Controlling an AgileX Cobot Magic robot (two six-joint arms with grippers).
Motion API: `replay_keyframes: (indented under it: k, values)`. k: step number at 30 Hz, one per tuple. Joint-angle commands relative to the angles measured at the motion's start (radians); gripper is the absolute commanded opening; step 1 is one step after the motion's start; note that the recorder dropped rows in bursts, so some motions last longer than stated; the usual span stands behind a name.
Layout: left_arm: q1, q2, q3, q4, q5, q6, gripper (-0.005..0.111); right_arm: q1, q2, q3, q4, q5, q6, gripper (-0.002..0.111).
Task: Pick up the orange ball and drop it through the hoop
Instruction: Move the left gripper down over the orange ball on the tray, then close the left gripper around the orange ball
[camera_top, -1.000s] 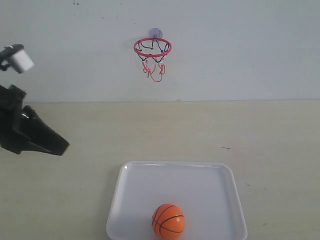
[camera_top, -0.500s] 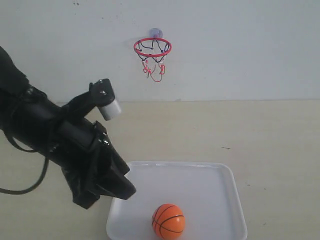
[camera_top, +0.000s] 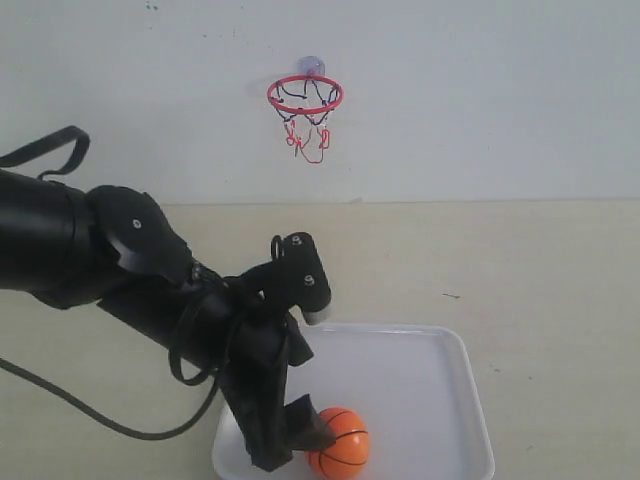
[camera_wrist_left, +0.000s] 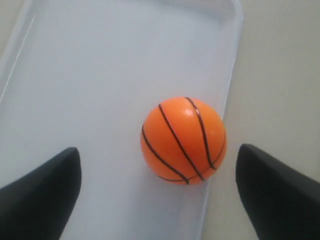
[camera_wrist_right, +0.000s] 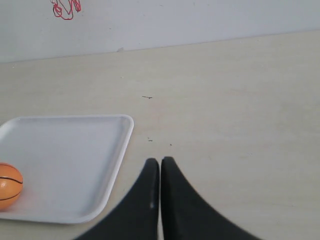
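1. Ball: the orange ball (camera_top: 340, 455) lies in the white tray (camera_top: 410, 385), close to the rim nearest the exterior camera.
2. The left gripper (camera_wrist_left: 156, 162) hangs over the tray, jaws spread wide, one finger on either side of the ball with a gap on each side.
3. The right gripper (camera_wrist_right: 160, 165) is outside the tray, above the table (camera_top: 540, 270), jaws pressed together on nothing.
4. The hoop (camera_top: 305, 95) hangs on the wall (camera_top: 480, 100), well beyond the tray's far rim.

Lab-like bench: plain beige table (camera_top: 560, 260) against a blank white wall (camera_top: 500, 100)
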Motion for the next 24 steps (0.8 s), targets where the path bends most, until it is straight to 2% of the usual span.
replay_keyframes:
  k: [1, 7, 24]
  values:
    - [-0.045, 0.021, -0.007, -0.029, -0.089, 0.058, 0.079, 0.002, -0.004, -0.001, -0.008, -0.012, -0.003, 0.0]
    - [-0.054, 0.029, -0.007, -0.128, -0.086, 0.076, 0.079, 0.002, -0.004, -0.001, -0.008, -0.012, -0.003, 0.0]
    - [-0.054, 0.098, -0.007, -0.132, -0.022, 0.077, 0.079, 0.002, -0.004, -0.001, -0.008, -0.005, -0.003, 0.0]
